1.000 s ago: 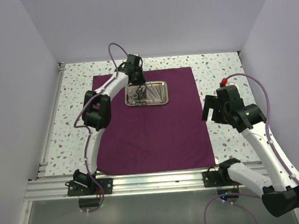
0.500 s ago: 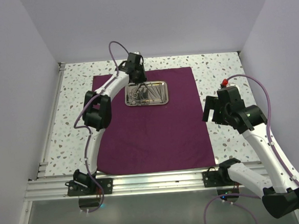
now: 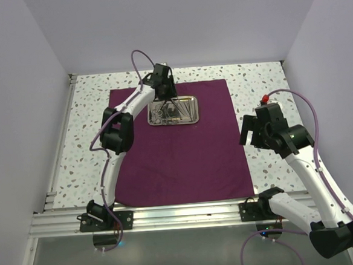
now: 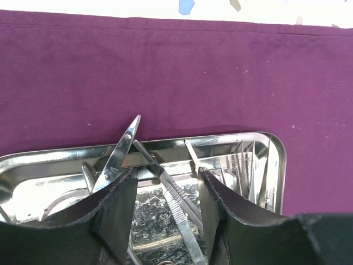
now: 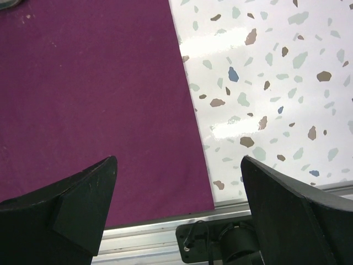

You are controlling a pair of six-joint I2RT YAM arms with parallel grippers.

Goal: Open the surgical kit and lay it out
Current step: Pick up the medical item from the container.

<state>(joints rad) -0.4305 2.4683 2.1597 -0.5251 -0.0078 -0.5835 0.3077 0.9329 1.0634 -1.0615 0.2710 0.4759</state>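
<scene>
From above, the maroon cloth (image 3: 184,156) is lying flat, the steel tray (image 3: 197,110) sitting on its far half. Left wrist: the left gripper (image 4: 165,176) is hanging part-open over the tray's instruments (image 4: 177,200), gripping nothing. Right wrist: the right gripper (image 5: 179,163) is hovering wide above the cloth's edge.

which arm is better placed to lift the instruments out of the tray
Left. The left gripper is open over the steel tray, straddling the instruments; the right gripper hangs far off, over the cloth edge.
</scene>
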